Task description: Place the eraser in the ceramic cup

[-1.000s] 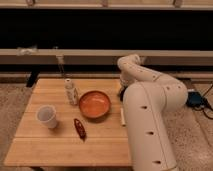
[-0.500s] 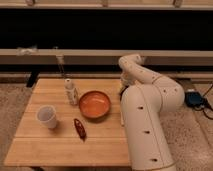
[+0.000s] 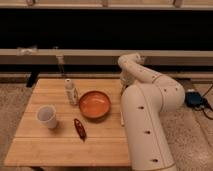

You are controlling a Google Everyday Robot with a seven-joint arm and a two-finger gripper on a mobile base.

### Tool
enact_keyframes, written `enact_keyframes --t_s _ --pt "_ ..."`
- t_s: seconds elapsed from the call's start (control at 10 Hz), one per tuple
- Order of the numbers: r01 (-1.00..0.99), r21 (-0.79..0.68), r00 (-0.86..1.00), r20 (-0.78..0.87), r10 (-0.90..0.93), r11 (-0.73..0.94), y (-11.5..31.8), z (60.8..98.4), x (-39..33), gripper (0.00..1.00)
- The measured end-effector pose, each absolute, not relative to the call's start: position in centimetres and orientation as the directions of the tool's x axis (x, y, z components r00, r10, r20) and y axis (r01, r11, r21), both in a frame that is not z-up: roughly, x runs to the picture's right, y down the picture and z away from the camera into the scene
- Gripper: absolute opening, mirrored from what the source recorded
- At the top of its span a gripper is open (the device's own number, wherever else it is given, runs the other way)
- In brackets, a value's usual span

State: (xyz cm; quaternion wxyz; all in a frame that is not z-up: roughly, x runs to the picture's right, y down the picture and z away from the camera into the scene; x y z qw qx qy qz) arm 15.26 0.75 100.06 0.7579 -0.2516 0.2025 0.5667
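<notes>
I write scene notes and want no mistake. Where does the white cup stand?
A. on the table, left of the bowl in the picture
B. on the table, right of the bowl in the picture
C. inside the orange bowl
A: the ceramic cup stands on the table, apart from the orange bowl, at its left; the gripper is hidden behind the arm by the table's right edge.

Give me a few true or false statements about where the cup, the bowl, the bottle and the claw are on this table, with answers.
The ceramic cup stands upright on the left side of the wooden table. True.
The dark red object lies inside the orange bowl. False: it lies on the table, in front of the bowl.
The white bottle stands just left of the bowl. True.
The claw hangs over the cup. False: it is by the table's right edge, past the bowl.
</notes>
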Motion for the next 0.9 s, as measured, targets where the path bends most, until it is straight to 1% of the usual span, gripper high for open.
enact_keyframes --t_s 0.1,0.3,0.7,0.8,0.9 --pt "-0.959 -0.159 0.282 -0.589 0.758 0.234 0.5 99.7 15.1 0.0" --pt "-0.952 -0.184 0.305 -0.576 0.758 0.244 0.0 98.6 14.6 0.0" --pt "-0.913 -0.284 0.403 -0.513 0.758 0.293 -1.2 94.8 11.8 0.0" --pt "-0.887 -0.332 0.452 -0.475 0.755 0.322 -1.6 92.3 10.3 0.0" --pt "-0.869 -0.36 0.481 -0.452 0.751 0.34 -1.5 90.8 9.3 0.0"
